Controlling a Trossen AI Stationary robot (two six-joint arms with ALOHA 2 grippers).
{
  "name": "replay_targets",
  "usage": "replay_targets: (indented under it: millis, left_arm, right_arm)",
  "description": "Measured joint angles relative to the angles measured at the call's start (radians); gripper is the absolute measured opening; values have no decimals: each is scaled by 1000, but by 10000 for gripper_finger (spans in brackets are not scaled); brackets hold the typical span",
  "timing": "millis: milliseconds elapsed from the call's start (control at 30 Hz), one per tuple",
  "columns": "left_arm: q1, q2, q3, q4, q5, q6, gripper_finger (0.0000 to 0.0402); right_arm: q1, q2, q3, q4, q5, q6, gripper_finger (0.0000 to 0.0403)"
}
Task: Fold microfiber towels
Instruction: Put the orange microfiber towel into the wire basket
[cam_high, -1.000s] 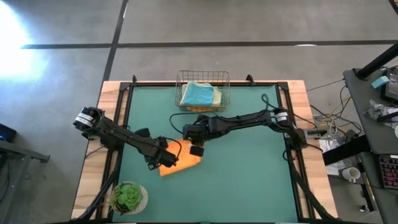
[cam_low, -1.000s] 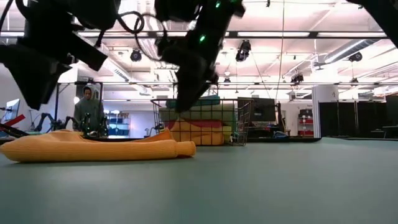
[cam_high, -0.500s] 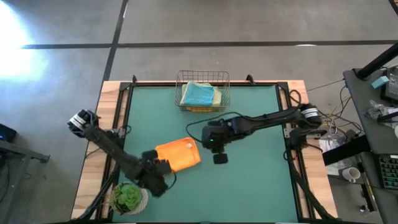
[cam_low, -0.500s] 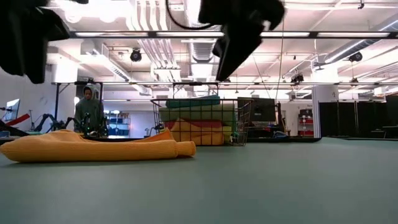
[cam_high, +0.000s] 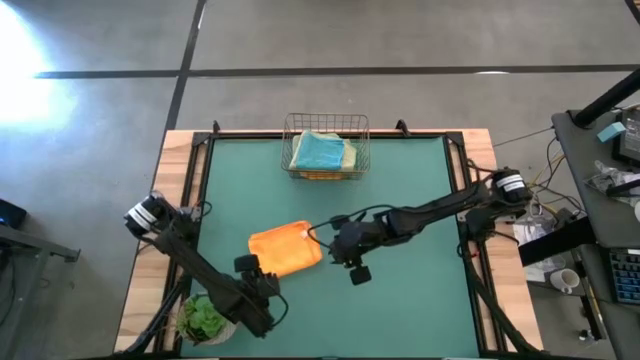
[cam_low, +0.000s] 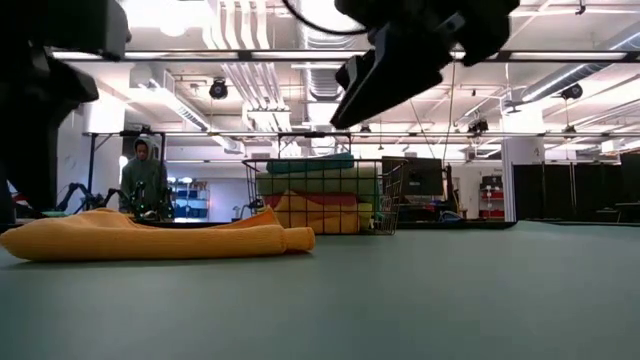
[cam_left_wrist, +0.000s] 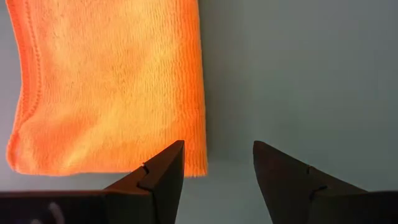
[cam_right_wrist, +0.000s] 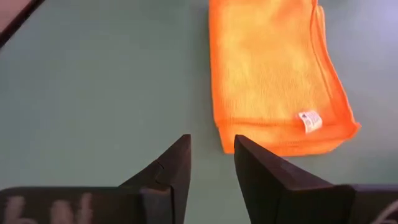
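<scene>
**Both hands clear of the folded orange towel**

The folded orange towel (cam_high: 286, 249) lies flat on the green mat (cam_high: 400, 200), left of the counter's centre, with nothing touching it. A second ago both hands crowded over it; now both have drawn away.

The left hand (cam_high: 262, 290) has swung from the towel's 9 o'clock edge to a spot just off its 6 o'clock edge, near the potted plant (cam_high: 205, 318) at the counter's corner. In the left wrist view its fingers (cam_left_wrist: 163, 174) stand well apart with only mat between them, holding nothing, and the towel's corner (cam_left_wrist: 112, 87) lies just ahead of them.

The right hand (cam_high: 355, 268) has pulled back from the towel's 1 o'clock corner to a place at the towel's 4 o'clock, apart from the cloth. In the right wrist view its fingers (cam_right_wrist: 177, 162) show a narrow gap, partly spread, with nothing gripped; the towel (cam_right_wrist: 277, 81), its small white label (cam_right_wrist: 309, 119) facing up, lies beyond them.

The wire basket (cam_high: 326, 146) at the 12 o'clock edge of the counter holds a teal towel (cam_high: 320, 150) on top, with a paler cloth and an orange one showing beside and under it, unchanged from a second ago. In the low view the orange towel (cam_low: 150, 236) sits as a low roll on the mat, in the same place as before, and a person (cam_low: 143, 180) stands in the room behind.
</scene>
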Motion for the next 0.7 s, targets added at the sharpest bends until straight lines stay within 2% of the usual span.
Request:
replay_targets:
  millis: [167, 367, 567, 700]
  left_arm:
    - [5, 17, -1, 13, -31, 0, 175]
    - [30, 20, -36, 5, -47, -7, 175]
    - [57, 20, -59, 1, -46, -52, 175]
    - [81, 20, -67, 0, -44, -52, 169]
  right_arm:
    - [-4, 73, 42, 17, -63, 1, 136]
    - [-4, 181, 128, 16, -64, -57, 158]
    - [-9, 270, 181, 13, -61, -104, 162]
    - [-16, 323, 212, 13, 40, -111, 162]
